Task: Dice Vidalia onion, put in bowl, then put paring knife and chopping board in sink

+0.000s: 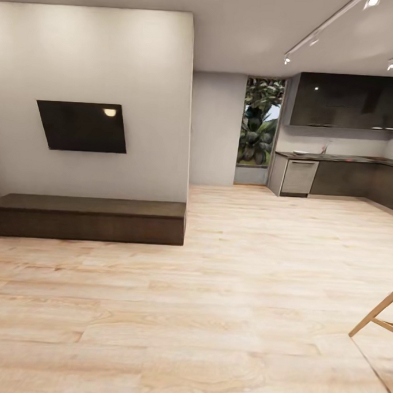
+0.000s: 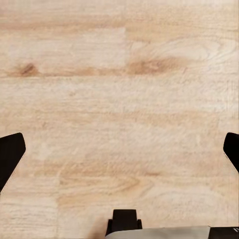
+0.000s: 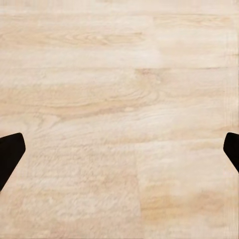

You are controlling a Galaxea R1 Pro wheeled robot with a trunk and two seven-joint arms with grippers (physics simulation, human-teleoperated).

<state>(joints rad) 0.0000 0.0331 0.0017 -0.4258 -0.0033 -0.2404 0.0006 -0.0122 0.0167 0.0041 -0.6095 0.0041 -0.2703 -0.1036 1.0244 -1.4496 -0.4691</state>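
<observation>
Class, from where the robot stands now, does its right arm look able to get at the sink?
Probably not. The sink sits in the far kitchen, across open wood floor, and the right pincer hangs open over bare floorboards.

- Pale wood floor (image 3: 119,99) with visible grain and plank seams is seen beneath the right gripper (image 3: 119,152).
- Two black fingertips (image 3: 10,154) are set wide apart, with nothing held between them.

Seen far off across the pale wood floor: kitchen (image 1: 343,141) at the room's right back corner, with glossy black upper cabinets (image 1: 351,101), dark brown lower cabinets (image 1: 350,178), and long grey countertop (image 1: 337,158) carrying a slim, barely discernible chrome tap (image 1: 324,148).
</observation>
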